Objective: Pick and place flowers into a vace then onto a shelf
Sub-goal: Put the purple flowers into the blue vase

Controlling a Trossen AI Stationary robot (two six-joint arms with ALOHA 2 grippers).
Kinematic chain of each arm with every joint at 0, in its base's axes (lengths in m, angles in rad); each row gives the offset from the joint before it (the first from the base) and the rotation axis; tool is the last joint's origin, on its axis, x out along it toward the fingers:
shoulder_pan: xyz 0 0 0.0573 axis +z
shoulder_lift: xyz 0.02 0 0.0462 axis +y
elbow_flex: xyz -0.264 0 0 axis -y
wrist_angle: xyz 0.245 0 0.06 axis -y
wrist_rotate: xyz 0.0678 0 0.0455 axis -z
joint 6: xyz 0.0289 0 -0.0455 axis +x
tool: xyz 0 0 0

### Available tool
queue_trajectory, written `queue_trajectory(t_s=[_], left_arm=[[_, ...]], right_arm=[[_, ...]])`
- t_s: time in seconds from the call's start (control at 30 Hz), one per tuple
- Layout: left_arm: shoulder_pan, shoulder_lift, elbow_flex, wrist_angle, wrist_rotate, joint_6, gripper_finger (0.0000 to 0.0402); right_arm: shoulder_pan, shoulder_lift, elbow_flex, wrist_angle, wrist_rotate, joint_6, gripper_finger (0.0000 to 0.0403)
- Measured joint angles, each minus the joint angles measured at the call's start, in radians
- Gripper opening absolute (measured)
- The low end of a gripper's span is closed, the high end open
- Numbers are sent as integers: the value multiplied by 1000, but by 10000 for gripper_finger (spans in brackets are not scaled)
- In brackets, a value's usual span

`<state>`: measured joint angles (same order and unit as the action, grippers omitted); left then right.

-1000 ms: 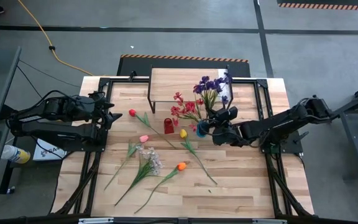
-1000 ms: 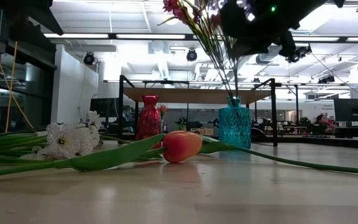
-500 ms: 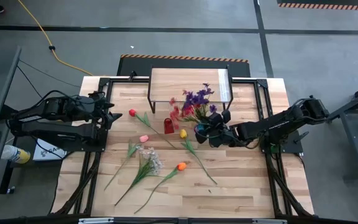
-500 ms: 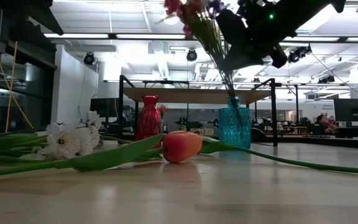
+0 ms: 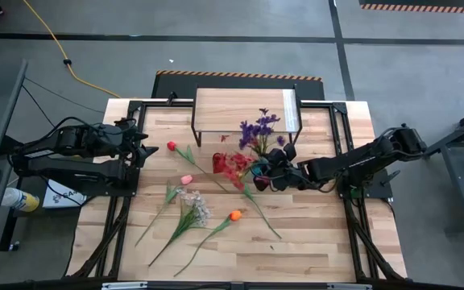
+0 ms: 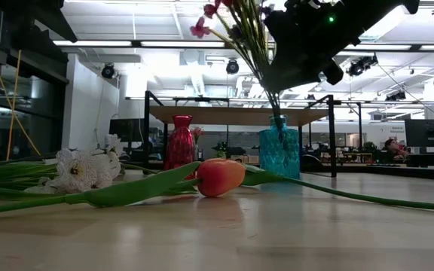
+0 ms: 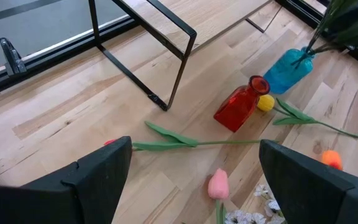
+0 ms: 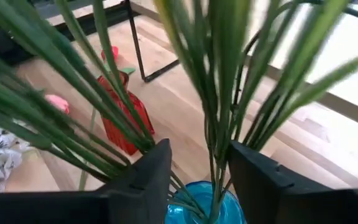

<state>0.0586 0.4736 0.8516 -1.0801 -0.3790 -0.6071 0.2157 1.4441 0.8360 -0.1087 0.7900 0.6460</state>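
The flowers (image 5: pixel 252 141) that mattered stood bunched in a blue glass vase (image 6: pixel 279 151) on the wooden tabletop (image 5: pixel 312 234), their stems rising out of its neck and fanning apart: a purple spray leaned toward the shelf (image 5: pixel 244 111), a red spray (image 5: pixel 232 165) drooped over toward the red vase. The blue vase stood just in front of the shelf, near its right legs, not on it. The right gripper (image 8: pixel 194 171) hovered directly above the vase's mouth with its two dark fingers (image 8: pixel 145 177) parted around the stems; a few stems ran through the gap between them, and I could not tell whether the fingers pressed on any of them.

Just beside the blue vase, on its left in the overhead view, stood a small red vase (image 7: pixel 241 106) with nothing in it. A yellow tulip (image 7: pixel 265 102) lay right next to the red vase, its long stem trailing across the planks toward the front edge. Further out lay a red tulip (image 5: pixel 171 146), a pink tulip (image 5: pixel 186 179), a white spray (image 6: pixel 77 169) and an orange tulip (image 6: pixel 219 176), all flat on the table and apart from the vases.

The shelf's top was bare light wood on thin black legs. The left gripper (image 7: pixel 191 186) waited at the table's left edge, jaws wide apart, holding nothing.
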Motion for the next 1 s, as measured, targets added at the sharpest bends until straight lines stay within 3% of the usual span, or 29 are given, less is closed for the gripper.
queue_trajectory(t_s=[0.27,0.67,1.0], left_arm=[[0,0,0,0,0,0,386],[0,0,0,0,0,0,386],[0,0,0,1,0,0,386]], right_arm=[[0,-72,0,-101,-51,-43,203],[0,-181,0,-242,-160,-53,207],[0,-269,0,-459,-470,11,206]])
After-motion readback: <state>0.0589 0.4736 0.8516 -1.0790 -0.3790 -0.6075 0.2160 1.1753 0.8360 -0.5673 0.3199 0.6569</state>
